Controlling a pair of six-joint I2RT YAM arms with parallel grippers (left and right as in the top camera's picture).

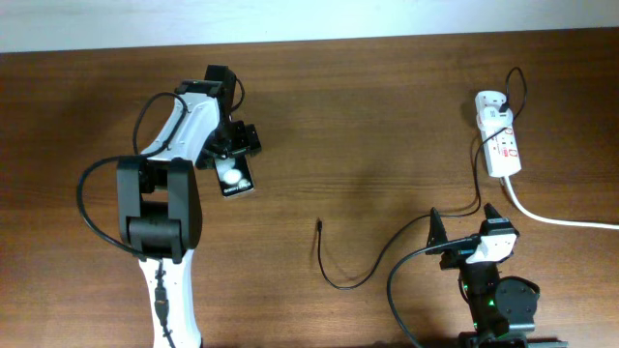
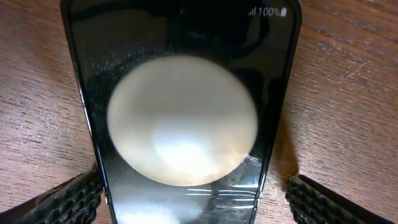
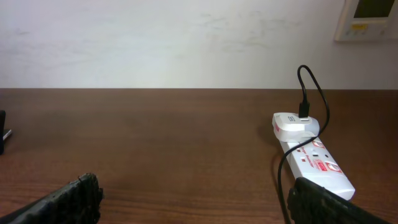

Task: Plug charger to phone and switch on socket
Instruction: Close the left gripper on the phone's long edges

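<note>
Wooden table [image 1: 387,116]: charger [image 1: 319,228] lies loose at 6 o'clock, phone [image 1: 233,180] unplugged. Left gripper [image 2: 194,200] and right gripper [image 3: 196,199] gape empty; socket [image 1: 503,145] switch awaits.

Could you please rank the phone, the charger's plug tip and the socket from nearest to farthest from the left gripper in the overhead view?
1. the phone, right at the left gripper, between its fingers.
2. the charger's plug tip, lying mid-table.
3. the socket, far across on the right side.
</note>
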